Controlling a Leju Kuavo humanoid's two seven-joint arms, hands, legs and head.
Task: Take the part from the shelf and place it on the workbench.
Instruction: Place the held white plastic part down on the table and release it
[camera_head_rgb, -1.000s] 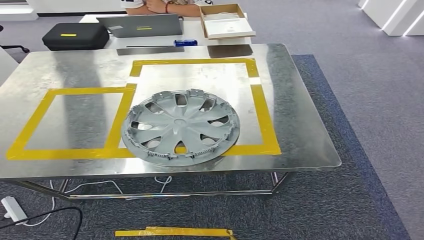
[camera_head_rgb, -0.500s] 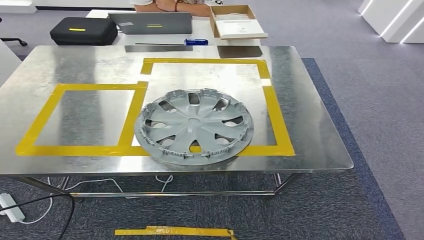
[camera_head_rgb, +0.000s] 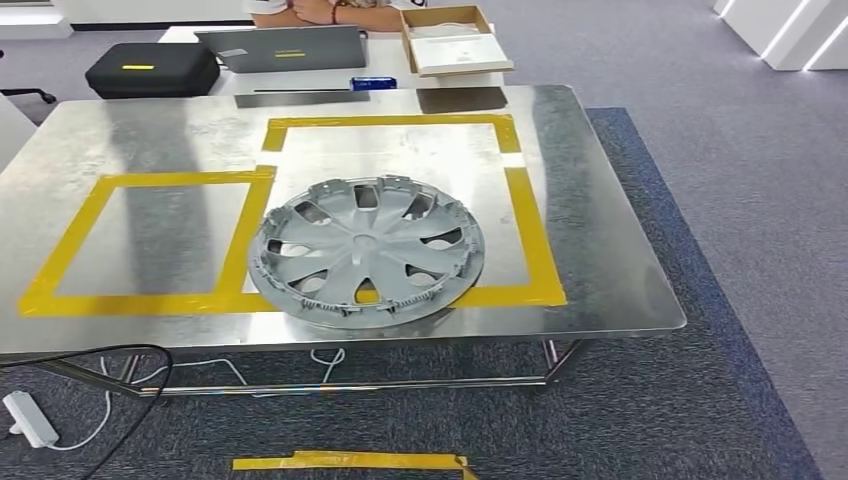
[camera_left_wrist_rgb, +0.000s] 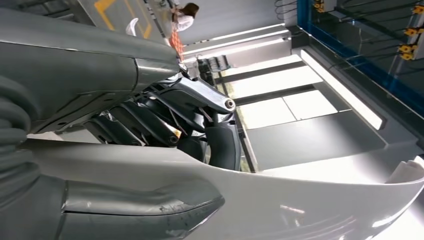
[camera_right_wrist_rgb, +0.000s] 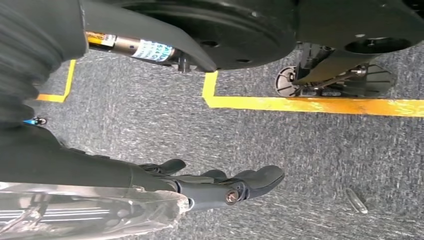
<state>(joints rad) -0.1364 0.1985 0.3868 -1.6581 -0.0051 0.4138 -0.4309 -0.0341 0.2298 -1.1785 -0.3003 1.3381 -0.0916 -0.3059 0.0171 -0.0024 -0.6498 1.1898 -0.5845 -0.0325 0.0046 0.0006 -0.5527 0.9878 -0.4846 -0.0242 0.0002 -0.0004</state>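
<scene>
- Right hand (camera_right_wrist_rgb: 220, 187) hangs over grey carpet, fingers (camera_right_wrist_rgb: 260, 177) loosely apart, grasping nothing; left hand (camera_left_wrist_rgb: 165, 125) fingers' state cannot be told.
- Grey plastic spoked wheel cover (camera_head_rgb: 366, 251) lies flat on the steel worktop (camera_head_rgb: 600, 230), overlapping yellow tape (camera_head_rgb: 525, 215); it likely wants centring inside the square.

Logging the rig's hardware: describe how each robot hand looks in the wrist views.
Left robot hand: glossy grey cover and thumb, dark fingers with silver links and a round pin. Right robot hand: dark grey ribbed cover, black fingers with rounded tips, a silver pin, and a clear glossy shell near the wrist.
</scene>
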